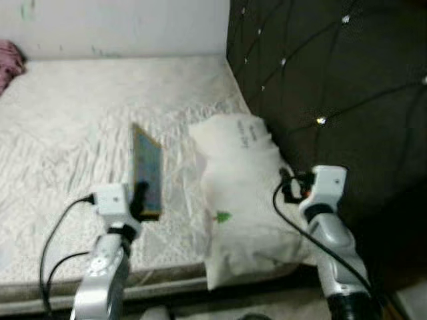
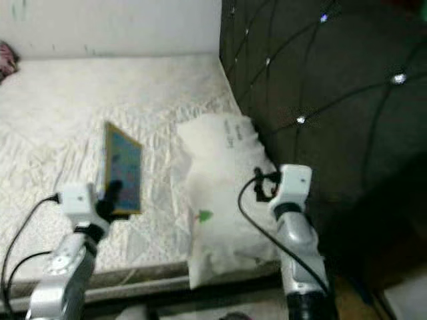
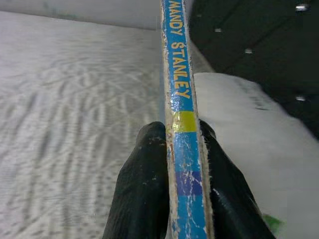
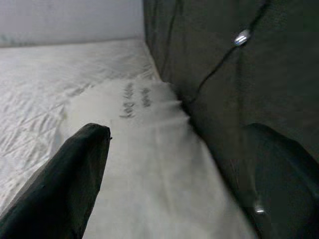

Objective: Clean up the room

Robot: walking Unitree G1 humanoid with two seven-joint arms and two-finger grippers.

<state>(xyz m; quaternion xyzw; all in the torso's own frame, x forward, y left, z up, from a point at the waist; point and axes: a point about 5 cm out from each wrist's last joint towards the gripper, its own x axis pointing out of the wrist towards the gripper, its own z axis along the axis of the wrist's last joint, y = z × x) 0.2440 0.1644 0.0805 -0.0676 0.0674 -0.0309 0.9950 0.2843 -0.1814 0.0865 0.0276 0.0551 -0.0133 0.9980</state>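
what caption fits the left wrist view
Left claw shut on a thin blue book, held edge-up over the white bed.

it was a bedroom in a home: a bed (image 1: 80,120) with white sheet, a pillow (image 1: 240,193), and a dark tufted headboard (image 1: 333,87).

The bed (image 1: 73,113) lies open across its whole far and left stretch, wide room for a pincer to pass, with a pink cloth (image 1: 8,63) at its far left edge. On the right, the dark tufted headboard (image 1: 333,87) walls off that side, and a white pillow (image 1: 240,193) lies pressed against it at the bed's near corner. The right pincer (image 4: 164,189) hangs over the pillow, one finger close by the headboard. The book (image 1: 148,172), held upright by the left pincer (image 3: 183,164), stands just left of the pillow with a narrow gap between.
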